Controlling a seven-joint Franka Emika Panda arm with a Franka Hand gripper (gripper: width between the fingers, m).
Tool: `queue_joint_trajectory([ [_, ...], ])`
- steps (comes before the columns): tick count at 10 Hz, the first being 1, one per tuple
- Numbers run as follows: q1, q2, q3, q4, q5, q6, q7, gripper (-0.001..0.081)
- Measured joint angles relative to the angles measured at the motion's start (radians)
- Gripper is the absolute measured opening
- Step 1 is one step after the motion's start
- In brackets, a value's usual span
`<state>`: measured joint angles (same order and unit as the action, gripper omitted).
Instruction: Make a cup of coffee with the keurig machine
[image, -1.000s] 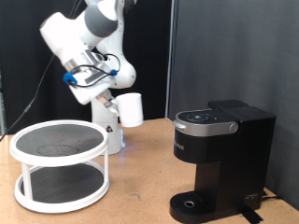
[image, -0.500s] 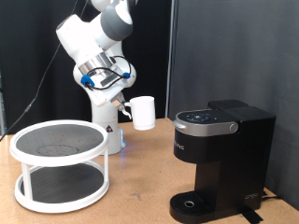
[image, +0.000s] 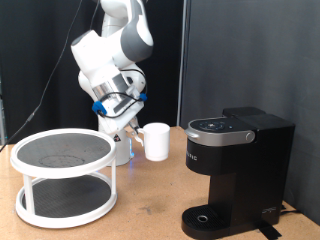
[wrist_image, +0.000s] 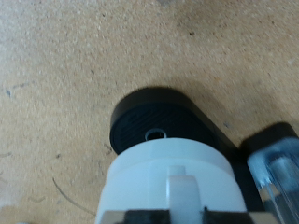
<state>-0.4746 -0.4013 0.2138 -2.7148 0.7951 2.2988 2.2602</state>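
Since a second ago the white arm has swung toward the exterior view's right and lowered, carrying the cup (image: 155, 141) closer to the keurig machine (image: 237, 175). The jaws (image: 137, 130) are closed on the cup's handle side, so the white mug hangs upright just beyond them, in the air above the table (image: 150, 205), near the machine's silver-rimmed top panel but not touching it. In the wrist view the cup (wrist_image: 168, 177) fills the space straight ahead of the jaws, and past it lies the machine's round black drip tray (wrist_image: 154, 121).

The table is light brown chipboard with fine speckling and a few faint scratches. Behind it hangs a dark curtain. A white two-tier round rack (image: 63, 177) with dark mesh shelves stands well apart from the jaws, at the exterior view's left. Pale lettering on the machine's front is too small to read.
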Motion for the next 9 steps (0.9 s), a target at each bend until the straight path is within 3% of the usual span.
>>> queue_joint_trajectory([
  [5,0.005,0.175,0.078,0.029,0.002,0.155,0.004,0.0],
  [9,0.013,0.276,0.124,0.058,0.007,0.245,0.003,0.0],
])
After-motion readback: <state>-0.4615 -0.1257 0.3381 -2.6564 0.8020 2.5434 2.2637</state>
